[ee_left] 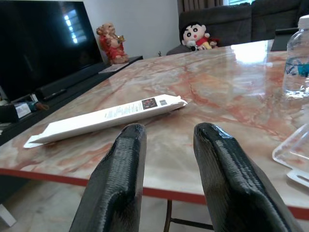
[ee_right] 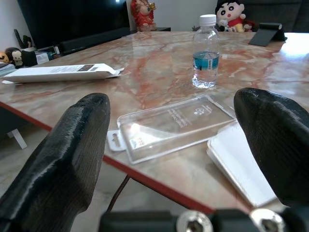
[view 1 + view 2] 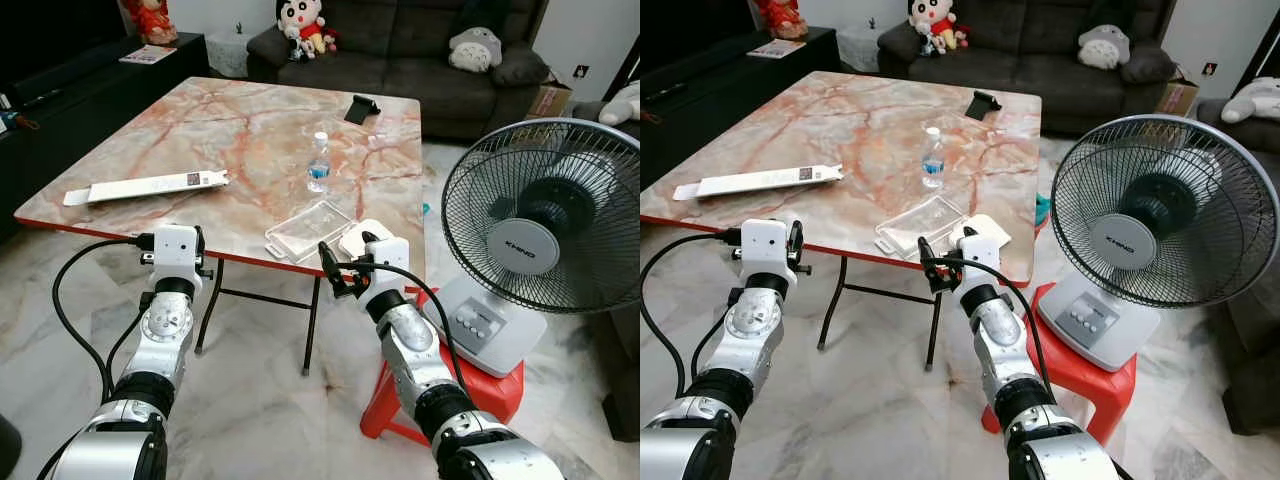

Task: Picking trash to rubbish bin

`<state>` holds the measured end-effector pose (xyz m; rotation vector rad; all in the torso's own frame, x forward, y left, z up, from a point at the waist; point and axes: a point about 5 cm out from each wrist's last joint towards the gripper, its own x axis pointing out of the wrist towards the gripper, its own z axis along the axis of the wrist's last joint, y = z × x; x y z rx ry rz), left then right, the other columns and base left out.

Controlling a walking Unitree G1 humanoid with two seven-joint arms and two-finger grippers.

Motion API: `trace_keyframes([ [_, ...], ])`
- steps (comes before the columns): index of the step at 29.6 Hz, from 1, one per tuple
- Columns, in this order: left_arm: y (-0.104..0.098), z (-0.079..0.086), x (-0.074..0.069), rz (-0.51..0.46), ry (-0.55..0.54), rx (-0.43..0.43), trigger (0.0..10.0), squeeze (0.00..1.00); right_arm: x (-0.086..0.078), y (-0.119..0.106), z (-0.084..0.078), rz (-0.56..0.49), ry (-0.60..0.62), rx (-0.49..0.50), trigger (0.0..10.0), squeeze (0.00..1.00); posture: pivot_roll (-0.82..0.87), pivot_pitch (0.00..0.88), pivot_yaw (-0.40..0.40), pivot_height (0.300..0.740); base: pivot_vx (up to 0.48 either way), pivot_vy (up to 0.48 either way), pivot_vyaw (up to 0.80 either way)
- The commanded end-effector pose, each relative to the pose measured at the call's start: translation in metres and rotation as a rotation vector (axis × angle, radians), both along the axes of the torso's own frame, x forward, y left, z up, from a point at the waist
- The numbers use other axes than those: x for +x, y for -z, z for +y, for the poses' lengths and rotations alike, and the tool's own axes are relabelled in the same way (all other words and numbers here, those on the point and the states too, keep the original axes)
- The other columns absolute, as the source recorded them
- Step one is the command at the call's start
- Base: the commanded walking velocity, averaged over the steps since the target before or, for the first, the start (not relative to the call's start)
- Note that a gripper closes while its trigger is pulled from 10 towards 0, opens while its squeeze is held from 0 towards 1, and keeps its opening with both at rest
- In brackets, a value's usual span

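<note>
On the marble table (image 3: 250,120) lie a long white carton (image 3: 150,187), a clear plastic package (image 3: 308,230) and a flat white piece (image 3: 360,238) at the near edge. A small water bottle (image 3: 318,162) stands upright behind them. My right gripper (image 2: 171,116) is open just short of the table's near edge, facing the clear package (image 2: 174,125), with nothing between its fingers. My left gripper (image 1: 166,140) is open too, held low before the near edge and pointing toward the white carton (image 1: 106,118). Neither touches anything.
A black phone stand (image 3: 361,108) rests at the table's far side. A grey fan (image 3: 545,235) stands on a red stool (image 3: 450,385) close to my right arm. A dark sofa (image 3: 420,40) is behind, a TV cabinet (image 3: 60,100) on the left. Folding table legs (image 3: 312,325) stand ahead.
</note>
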<state>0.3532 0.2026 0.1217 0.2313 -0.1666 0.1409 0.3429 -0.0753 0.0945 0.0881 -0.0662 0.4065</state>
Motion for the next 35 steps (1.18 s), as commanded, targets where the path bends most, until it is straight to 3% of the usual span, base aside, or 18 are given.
trace_keyframes([
  [1, -0.005, -0.001, 0.002, -0.016, -0.004, -0.004, 10.0, 0.0, 0.002, -0.002, 0.001, -0.001, 0.0, -0.002, 10.0, 0.0, 0.05, 0.0, -0.028, 0.74, 0.442, 0.0, 0.0],
  [9, -0.006, -0.001, 0.003, -0.019, -0.005, -0.004, 10.0, 0.0, 0.001, -0.003, 0.002, -0.014, -0.008, -0.014, 10.0, 0.0, 0.05, 0.0, -0.027, 0.74, 0.443, 0.0, 0.36],
  [23, -0.006, -0.002, 0.003, -0.016, 0.005, -0.001, 10.0, 0.0, 0.001, -0.003, 0.0, -0.008, 0.003, -0.004, 10.0, 0.0, 0.05, 0.0, -0.03, 0.74, 0.444, 0.0, 0.0],
  [31, -0.002, -0.018, 0.003, 0.002, 0.132, -0.039, 10.0, 0.0, 0.002, -0.003, -0.001, -0.007, 0.006, -0.002, 10.0, 0.0, 0.05, 0.0, -0.031, 0.74, 0.045, 0.0, 0.0],
  [33, 0.002, -0.033, 0.003, 0.041, 0.246, -0.065, 10.0, 0.0, 0.002, -0.003, -0.002, -0.007, 0.008, 0.001, 10.0, 0.0, 0.05, 0.0, -0.031, 0.74, 0.0, 0.0, 0.0],
  [35, 0.003, -0.036, 0.003, 0.051, 0.268, -0.066, 10.0, 0.0, 0.002, -0.003, -0.002, -0.007, 0.009, 0.002, 10.0, 0.0, 0.05, 0.0, -0.03, 0.74, 0.0, 0.0, 0.0],
])
